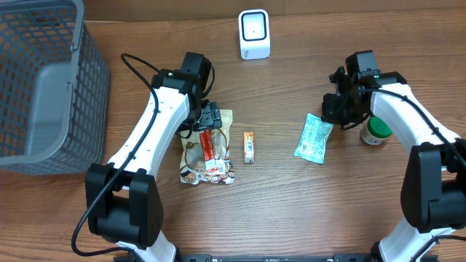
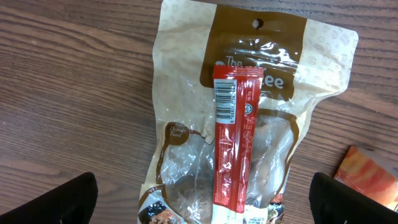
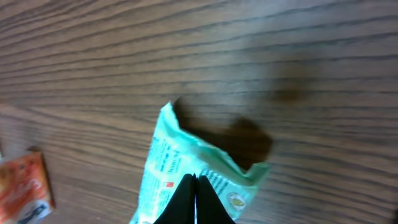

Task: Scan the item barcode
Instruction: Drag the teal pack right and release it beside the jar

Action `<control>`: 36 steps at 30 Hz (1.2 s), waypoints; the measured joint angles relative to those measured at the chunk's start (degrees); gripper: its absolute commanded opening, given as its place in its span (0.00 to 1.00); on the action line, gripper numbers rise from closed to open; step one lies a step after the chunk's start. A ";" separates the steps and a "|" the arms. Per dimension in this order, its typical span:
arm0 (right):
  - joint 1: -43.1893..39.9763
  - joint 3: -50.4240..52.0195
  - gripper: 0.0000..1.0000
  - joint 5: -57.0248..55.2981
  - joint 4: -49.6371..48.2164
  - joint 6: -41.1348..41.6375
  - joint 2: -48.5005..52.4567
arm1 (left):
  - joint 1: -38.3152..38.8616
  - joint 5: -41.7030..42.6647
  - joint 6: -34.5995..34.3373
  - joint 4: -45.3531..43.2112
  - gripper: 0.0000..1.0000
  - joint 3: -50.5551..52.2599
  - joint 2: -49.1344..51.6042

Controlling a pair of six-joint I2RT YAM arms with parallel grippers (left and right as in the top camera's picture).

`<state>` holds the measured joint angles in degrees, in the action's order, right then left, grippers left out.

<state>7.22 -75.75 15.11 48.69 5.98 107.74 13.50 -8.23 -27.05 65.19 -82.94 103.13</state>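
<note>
Teal and crinkled, the packet (image 3: 180, 162) is showing small white print. Its end under the right fingers (image 3: 186, 202) is standing raised off the wooden bench (image 3: 124, 56) and casting a shadow. Those fingers are pressing together, seemingly pinching that edge, though the contact is blurred. The left fingers (image 2: 56, 202) are standing wide apart. Between them a red stick sachet (image 2: 233, 143) is showing its barcode, lying on a brown pouch (image 2: 186, 93).

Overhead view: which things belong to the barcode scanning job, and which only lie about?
Job: white scanner; teal packet, pinched by the right hand.
Lying about for now: brown pouch with red stick on it; orange sachet; green-lidded jar; grey basket.
</note>
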 measured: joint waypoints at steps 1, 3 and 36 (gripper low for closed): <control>0.00 0.07 0.04 -0.48 -0.20 0.02 0.00 | 0.00 0.00 0.00 0.00 1.00 0.00 0.00; 0.00 0.61 0.04 -1.03 -0.98 0.04 0.00 | 0.00 0.00 0.00 0.00 1.00 0.00 0.00; 0.00 4.00 0.05 0.83 5.27 1.55 -10.14 | 0.00 0.00 0.00 0.00 1.00 0.00 0.00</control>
<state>7.22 -71.75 15.94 53.95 7.53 97.60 13.50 -8.23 -27.05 65.19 -82.94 103.13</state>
